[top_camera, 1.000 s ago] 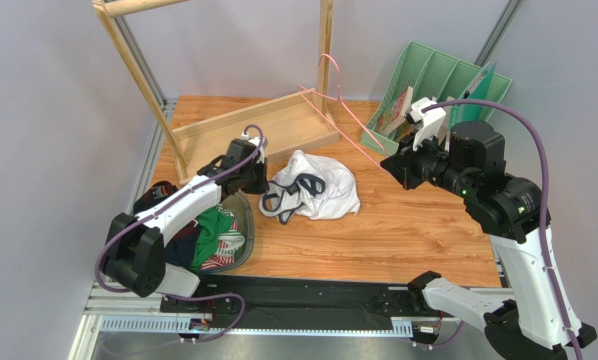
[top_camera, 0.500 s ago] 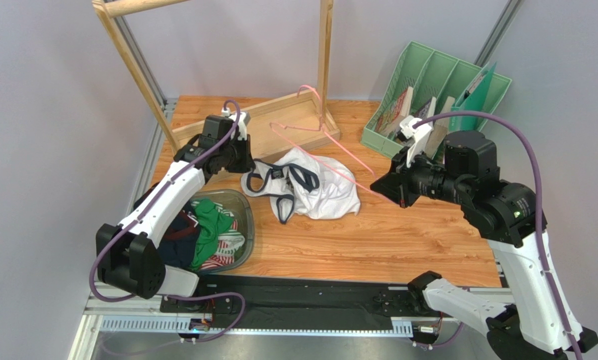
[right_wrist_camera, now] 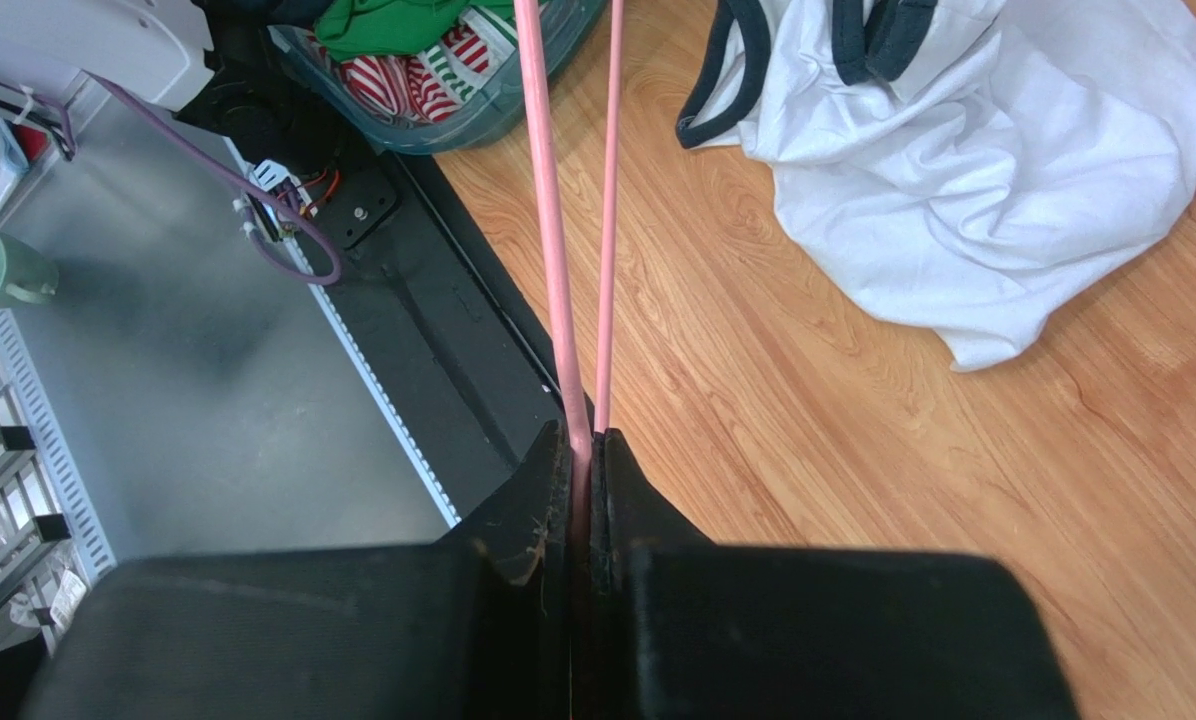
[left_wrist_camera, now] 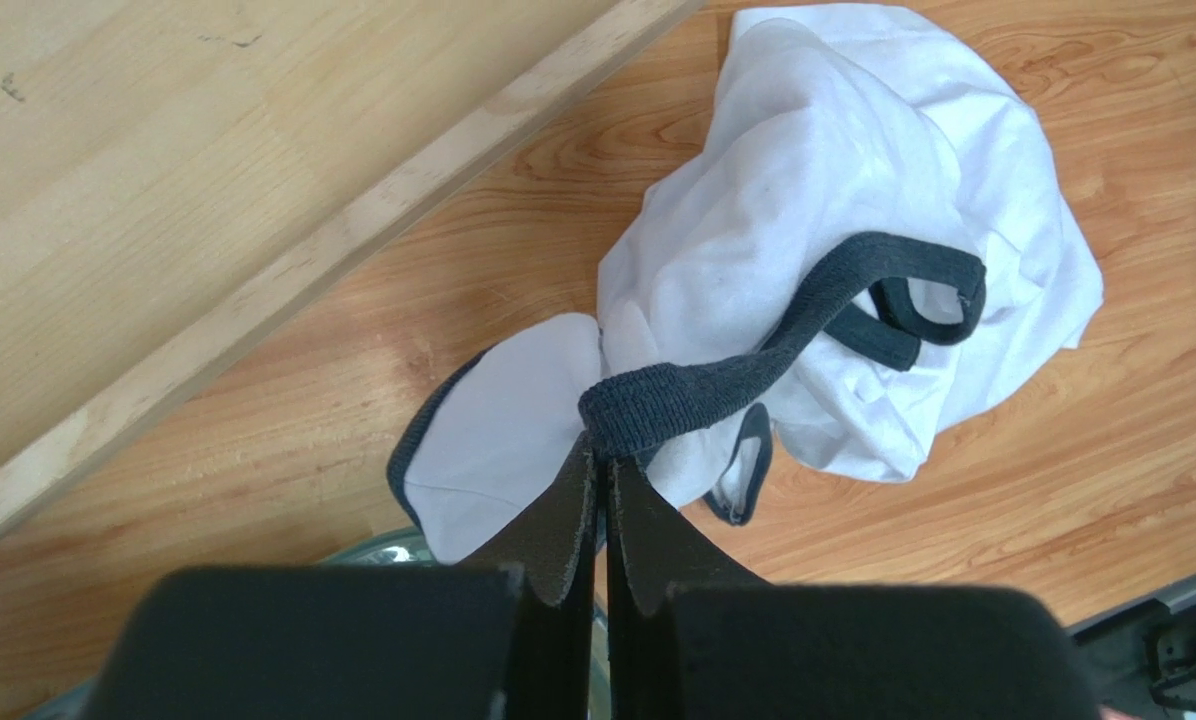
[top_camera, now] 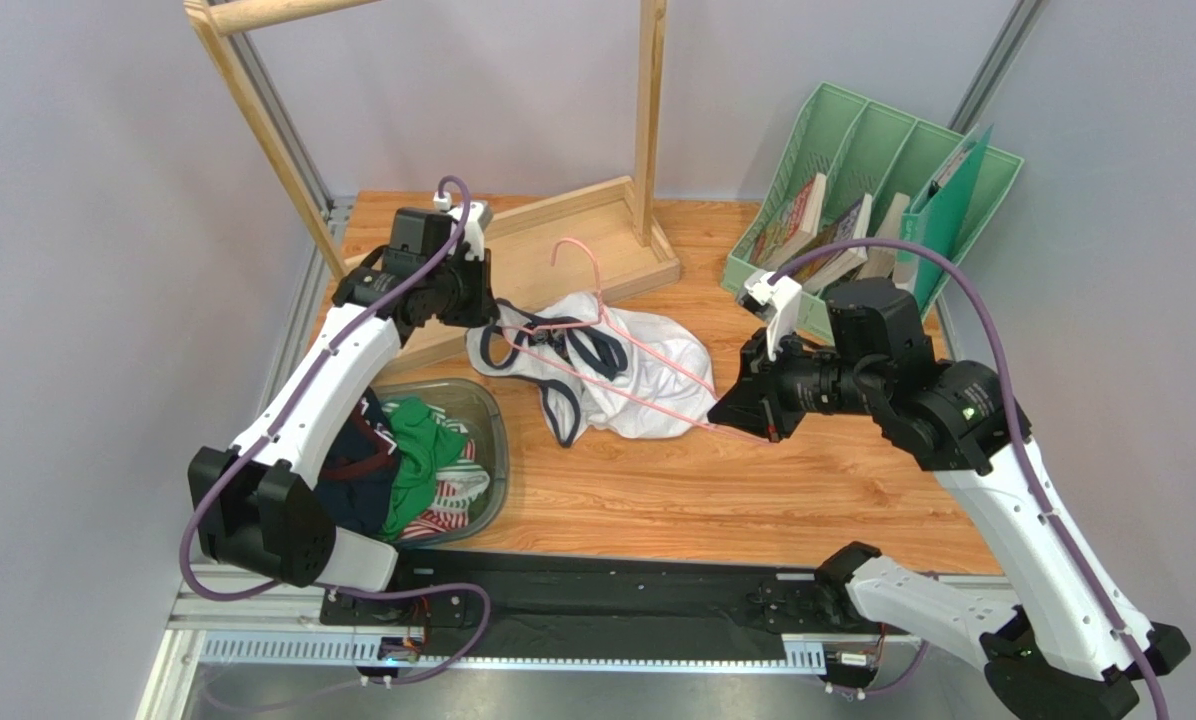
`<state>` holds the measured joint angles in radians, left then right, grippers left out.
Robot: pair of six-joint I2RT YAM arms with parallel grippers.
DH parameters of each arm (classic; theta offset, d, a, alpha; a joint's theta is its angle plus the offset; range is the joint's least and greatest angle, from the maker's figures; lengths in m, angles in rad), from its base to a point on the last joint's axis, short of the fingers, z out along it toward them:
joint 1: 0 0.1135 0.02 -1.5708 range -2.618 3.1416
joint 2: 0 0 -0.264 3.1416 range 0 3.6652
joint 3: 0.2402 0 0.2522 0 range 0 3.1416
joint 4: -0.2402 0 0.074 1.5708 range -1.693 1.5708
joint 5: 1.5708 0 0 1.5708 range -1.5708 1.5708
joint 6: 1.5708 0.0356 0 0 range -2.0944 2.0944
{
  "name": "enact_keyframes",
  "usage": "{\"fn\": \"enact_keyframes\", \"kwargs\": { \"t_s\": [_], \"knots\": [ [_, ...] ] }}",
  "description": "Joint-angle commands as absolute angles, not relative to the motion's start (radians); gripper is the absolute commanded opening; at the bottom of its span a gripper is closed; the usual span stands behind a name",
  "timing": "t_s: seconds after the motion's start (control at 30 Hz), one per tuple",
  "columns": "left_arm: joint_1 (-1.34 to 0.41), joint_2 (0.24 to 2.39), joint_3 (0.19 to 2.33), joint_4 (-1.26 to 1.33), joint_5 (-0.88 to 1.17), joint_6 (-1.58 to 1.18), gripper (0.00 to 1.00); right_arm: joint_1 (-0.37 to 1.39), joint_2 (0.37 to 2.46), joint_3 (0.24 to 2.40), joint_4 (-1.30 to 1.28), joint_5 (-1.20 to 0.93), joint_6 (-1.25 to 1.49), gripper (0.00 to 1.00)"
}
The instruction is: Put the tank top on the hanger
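Pink hanger [right_wrist_camera: 550, 225] is pinched by its corner in your right gripper [right_wrist_camera: 586, 450], left gripper [left_wrist_camera: 597, 465] clamps the tank top [top_camera: 672, 387] bunched mid-frame in the top view, so stretch that opening wide before threading.

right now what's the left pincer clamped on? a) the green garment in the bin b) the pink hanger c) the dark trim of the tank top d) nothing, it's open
C: in the left wrist view the left pincer is shut on a dark navy strap of the tank top, while the hanger sits in the right pincer.
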<state>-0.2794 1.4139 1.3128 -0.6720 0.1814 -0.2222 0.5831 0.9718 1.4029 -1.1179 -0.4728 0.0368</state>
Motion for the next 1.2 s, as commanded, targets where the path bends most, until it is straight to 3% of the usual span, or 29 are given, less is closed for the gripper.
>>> {"fn": "enact_keyframes", "kwargs": {
  "t_s": [0.0,0.5,1.17],
  "knots": [
    [-0.275,1.376,1.364,-0.683,0.225,-0.189,0.0,0.591,0.973,1.388,-1.019,-0.474,0.032,0.0],
    [-0.275,1.298,1.43,-0.77,0.327,-0.183,0.0,0.589,1.046,1.384,-0.95,-0.425,-0.064,0.0],
    [-0.275,1.284,1.46,-0.663,0.575,-0.256,0.0,0.589,1.005,1.206,-0.66,-0.454,0.077,0.0]
  ]
}}
